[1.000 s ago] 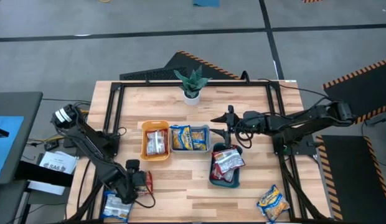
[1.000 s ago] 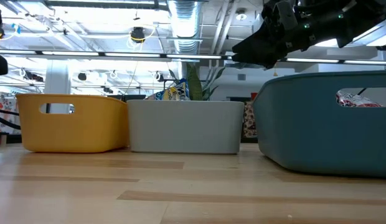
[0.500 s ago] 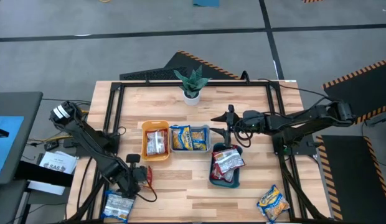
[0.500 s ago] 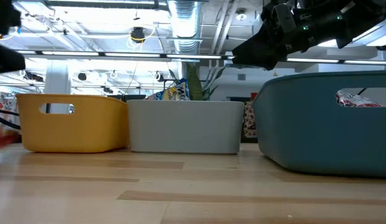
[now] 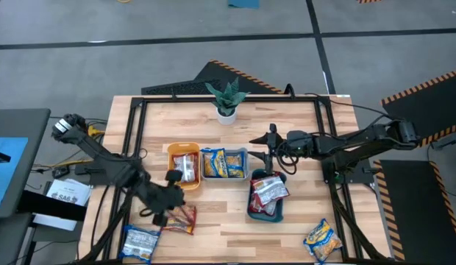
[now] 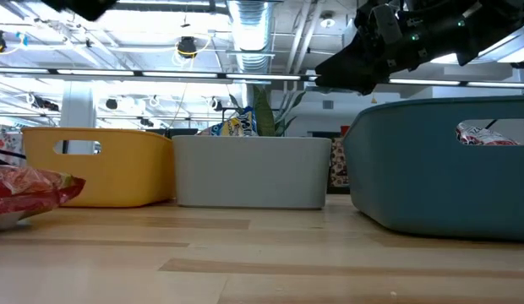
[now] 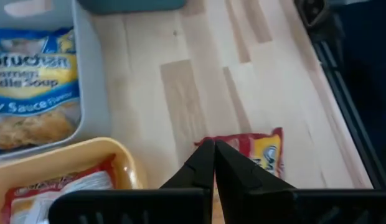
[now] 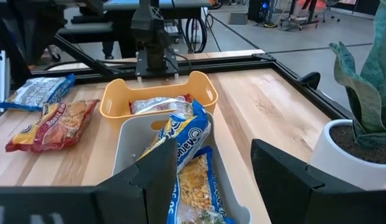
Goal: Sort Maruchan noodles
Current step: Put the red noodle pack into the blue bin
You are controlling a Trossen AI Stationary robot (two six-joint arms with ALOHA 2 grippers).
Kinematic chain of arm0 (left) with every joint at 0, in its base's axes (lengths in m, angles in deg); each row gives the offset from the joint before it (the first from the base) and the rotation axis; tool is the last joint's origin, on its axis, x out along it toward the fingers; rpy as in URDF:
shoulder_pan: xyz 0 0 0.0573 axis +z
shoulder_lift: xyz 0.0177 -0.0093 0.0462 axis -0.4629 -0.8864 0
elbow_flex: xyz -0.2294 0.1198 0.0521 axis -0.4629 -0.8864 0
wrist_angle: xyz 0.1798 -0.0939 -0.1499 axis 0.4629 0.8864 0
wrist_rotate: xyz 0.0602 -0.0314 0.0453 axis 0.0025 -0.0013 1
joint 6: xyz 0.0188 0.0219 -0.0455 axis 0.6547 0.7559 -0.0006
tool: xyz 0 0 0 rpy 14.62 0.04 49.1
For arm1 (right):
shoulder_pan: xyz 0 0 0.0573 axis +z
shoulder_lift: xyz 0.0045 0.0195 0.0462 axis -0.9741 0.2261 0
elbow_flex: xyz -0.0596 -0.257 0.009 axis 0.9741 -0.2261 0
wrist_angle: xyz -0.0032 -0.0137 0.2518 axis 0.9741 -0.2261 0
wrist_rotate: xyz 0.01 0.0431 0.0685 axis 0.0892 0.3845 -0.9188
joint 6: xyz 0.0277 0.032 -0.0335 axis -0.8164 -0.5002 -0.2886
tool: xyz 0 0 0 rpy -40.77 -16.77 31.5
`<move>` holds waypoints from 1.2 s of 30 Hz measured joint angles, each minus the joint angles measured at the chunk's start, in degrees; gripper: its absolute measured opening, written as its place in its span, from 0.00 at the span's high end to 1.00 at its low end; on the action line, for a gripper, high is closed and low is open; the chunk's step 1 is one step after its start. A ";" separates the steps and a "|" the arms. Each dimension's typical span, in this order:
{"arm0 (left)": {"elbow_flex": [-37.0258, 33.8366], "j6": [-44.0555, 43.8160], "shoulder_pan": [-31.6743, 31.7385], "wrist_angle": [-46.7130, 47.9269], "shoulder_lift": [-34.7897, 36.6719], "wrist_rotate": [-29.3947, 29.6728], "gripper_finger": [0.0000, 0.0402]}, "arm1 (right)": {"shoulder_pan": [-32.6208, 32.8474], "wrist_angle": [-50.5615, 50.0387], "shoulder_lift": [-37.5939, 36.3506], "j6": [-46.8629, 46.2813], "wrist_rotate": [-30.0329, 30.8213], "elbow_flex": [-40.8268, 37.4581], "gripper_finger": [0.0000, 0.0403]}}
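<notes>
A red noodle packet (image 5: 181, 219) lies flat on the table in front of the orange tray (image 5: 171, 152); it also shows in the low view (image 6: 25, 190) and the left wrist view (image 7: 258, 149). My left gripper (image 7: 212, 149) is shut and empty. It hangs above the table by the orange tray's near left corner (image 5: 170, 188), clear of the packet. My right gripper (image 8: 211, 177) stands open above the clear tray (image 5: 246, 153), which holds yellow-and-blue packets (image 8: 190, 134). The orange tray holds a silver-and-red packet (image 5: 184, 169).
A teal tray (image 5: 251, 210) with silver-and-red packets sits at the right of the row. A silver-and-blue packet (image 5: 138, 243) lies at the near left corner and a yellow-and-blue one (image 5: 321, 240) at the near right. A potted plant (image 5: 226, 99) stands at the far edge.
My left gripper has risen and gone toward the far right, from over the near left corner to beside the orange tray. The red packet, half hidden under it before, has shifted a little toward the table's right and now lies uncovered on the table.
</notes>
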 joint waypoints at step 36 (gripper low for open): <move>-1.71 -10.54 -4.61 -3.69 -26.78 -6.15 0.37 | 0.00 -2.34 0.00 -0.13 0.00 0.00 0.44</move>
